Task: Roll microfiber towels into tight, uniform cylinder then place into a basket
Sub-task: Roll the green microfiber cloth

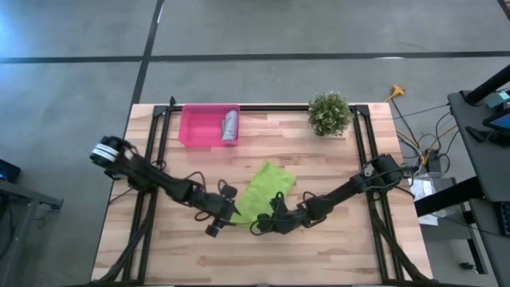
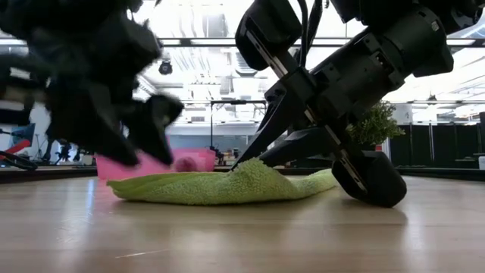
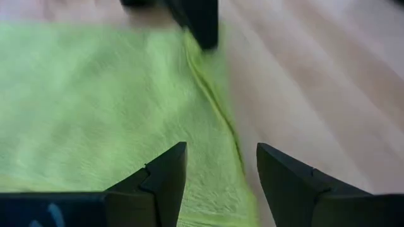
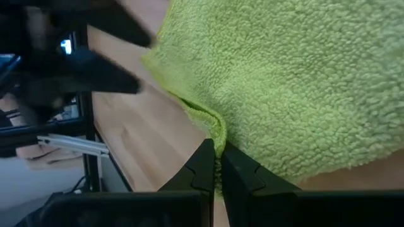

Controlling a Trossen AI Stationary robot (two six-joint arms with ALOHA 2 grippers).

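Right wrist view: lime towel (image 4: 297,82) edge between pinched fingers (image 4: 203,165).

Lime green towel (image 2: 220,186) flat on table (image 2: 242,235), right hand (image 2: 258,161) pinching its edge

Beside the lime green towel (image 2: 227,186), the left gripper (image 2: 114,114) is a dark blur in the low view, covering part of the pink basket (image 2: 201,161) behind.
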